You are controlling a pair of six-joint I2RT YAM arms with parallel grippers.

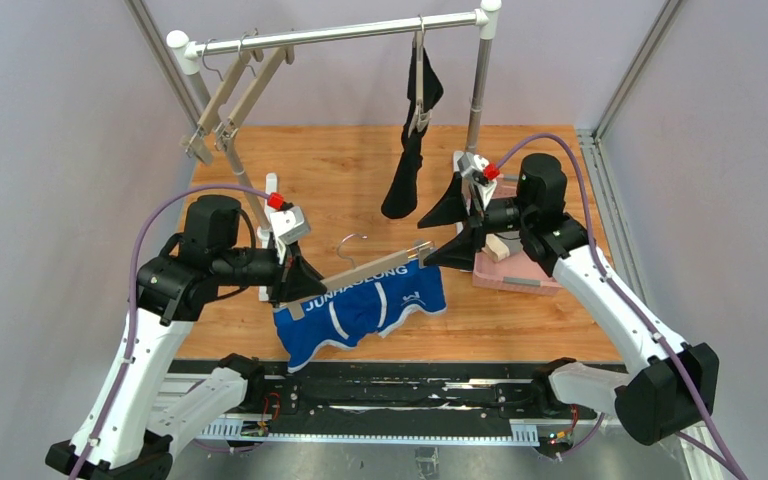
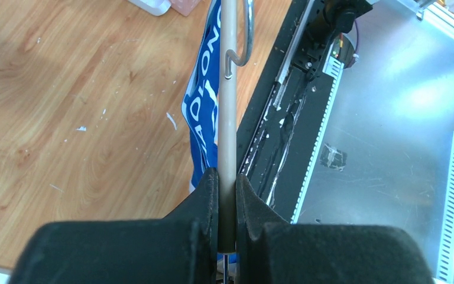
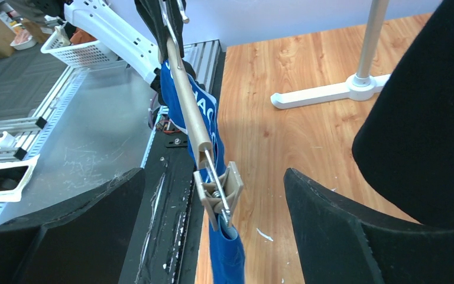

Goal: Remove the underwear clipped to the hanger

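The left gripper point(image 2: 227, 183) is pinched on the left end of the wooden hanger point(image 1: 365, 271), held above the table point(image 1: 320, 180). The blue briefs point(image 1: 360, 315) hang clipped under its bar, and at the right end the right gripper point(image 3: 213, 177) stands spread on either side of the clip point(image 3: 220, 192), not touching it. Behind, a black sock hangs from the rail point(image 1: 350, 32).

Left end effector point(image 2: 226, 177) clamped, right end effector point(image 1: 430, 243) spread.

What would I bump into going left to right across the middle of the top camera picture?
First the left gripper pinching the wooden hanger, then the blue underwear, the open right gripper, the pink bin.
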